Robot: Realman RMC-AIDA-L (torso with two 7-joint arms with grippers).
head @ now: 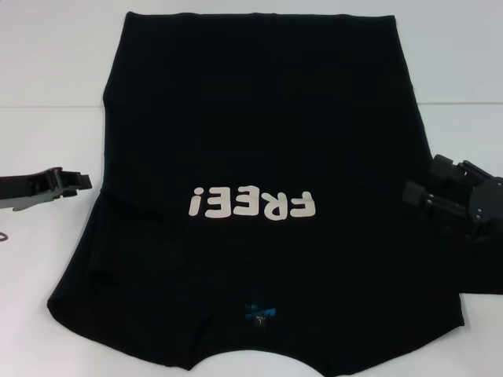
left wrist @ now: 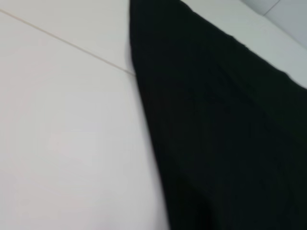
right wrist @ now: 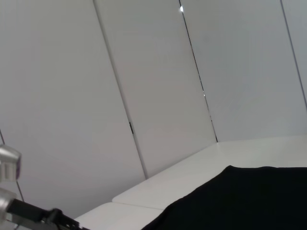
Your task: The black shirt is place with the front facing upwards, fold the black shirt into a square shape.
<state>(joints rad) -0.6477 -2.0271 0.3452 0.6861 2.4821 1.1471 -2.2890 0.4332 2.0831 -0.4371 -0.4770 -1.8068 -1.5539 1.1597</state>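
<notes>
Black cloth fills most of the white table [head: 47, 71]: the black shirt [head: 259, 141] lies flat, print side up, collar end nearest the robot and hem farthest away. White "FREE!" lettering [head: 251, 206] crosses its middle, and a small blue neck label [head: 261, 312] sits near the collar. The right gripper [head: 452, 200] hovers over the shirt's right edge; the left gripper [head: 75, 182] moves just off the left edge. The right pair of jaws is apart; whether the left pair is apart cannot be told. A clean fold likely needs matching grips at both edges.
</notes>
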